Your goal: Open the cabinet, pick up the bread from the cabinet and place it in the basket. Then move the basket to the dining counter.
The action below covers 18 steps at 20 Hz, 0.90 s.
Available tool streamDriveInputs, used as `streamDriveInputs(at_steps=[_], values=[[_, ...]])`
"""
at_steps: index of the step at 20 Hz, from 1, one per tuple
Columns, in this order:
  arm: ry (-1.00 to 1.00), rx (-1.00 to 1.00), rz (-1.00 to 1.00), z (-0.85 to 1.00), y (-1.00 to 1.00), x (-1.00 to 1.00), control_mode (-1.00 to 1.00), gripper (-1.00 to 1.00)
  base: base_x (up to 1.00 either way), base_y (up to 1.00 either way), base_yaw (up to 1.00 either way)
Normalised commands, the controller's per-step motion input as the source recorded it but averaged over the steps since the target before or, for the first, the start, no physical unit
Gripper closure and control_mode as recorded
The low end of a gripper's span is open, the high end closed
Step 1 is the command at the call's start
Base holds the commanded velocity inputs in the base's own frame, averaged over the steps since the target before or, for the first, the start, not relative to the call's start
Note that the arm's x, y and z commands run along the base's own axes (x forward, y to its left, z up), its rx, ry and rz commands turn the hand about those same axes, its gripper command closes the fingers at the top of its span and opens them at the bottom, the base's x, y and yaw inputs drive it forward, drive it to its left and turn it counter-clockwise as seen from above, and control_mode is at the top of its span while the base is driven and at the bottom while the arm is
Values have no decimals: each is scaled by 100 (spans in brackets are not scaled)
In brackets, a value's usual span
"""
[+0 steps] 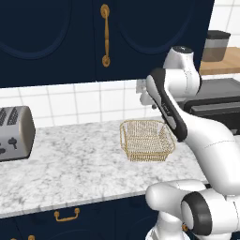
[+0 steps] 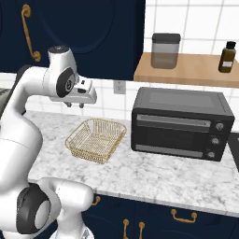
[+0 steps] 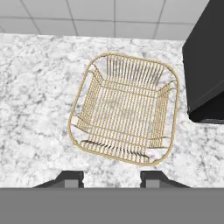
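Observation:
The golden wire basket (image 3: 124,107) stands empty on the marbled worktop (image 1: 70,164), just left of a black toaster oven. Above it hangs my gripper (image 3: 111,178), pointing down, open with nothing between its fingertips (image 3: 72,177). From the right base view the gripper (image 2: 74,105) is a hand's height over the basket (image 2: 96,139), near its back left corner. The navy cabinet (image 1: 56,37) is on the wall above, its arched doors shut, with a vertical brass handle (image 1: 105,35). The bread is hidden. The dining counter is out of view.
A black toaster oven (image 2: 182,123) stands close to the basket's right side. A silver toaster (image 1: 14,133) sits at the worktop's far left. A wooden shelf (image 2: 186,70) carries a jar (image 2: 165,50) and a brown bottle (image 2: 227,57). Below are drawers with brass pulls (image 1: 66,215).

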Motion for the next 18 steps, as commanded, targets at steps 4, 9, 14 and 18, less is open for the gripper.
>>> streamDriveInputs(at_steps=[4,9,14,18], values=[[-2,0,1,0,0,-32,-100,-100,0,0,0],[-51,0,9,24,36,-82,-100,-100,0,0,0],[-42,0,1,81,93,-19,-100,-100,0,0,0],[-36,4,0,83,91,3,-100,-100,0,0,0]])
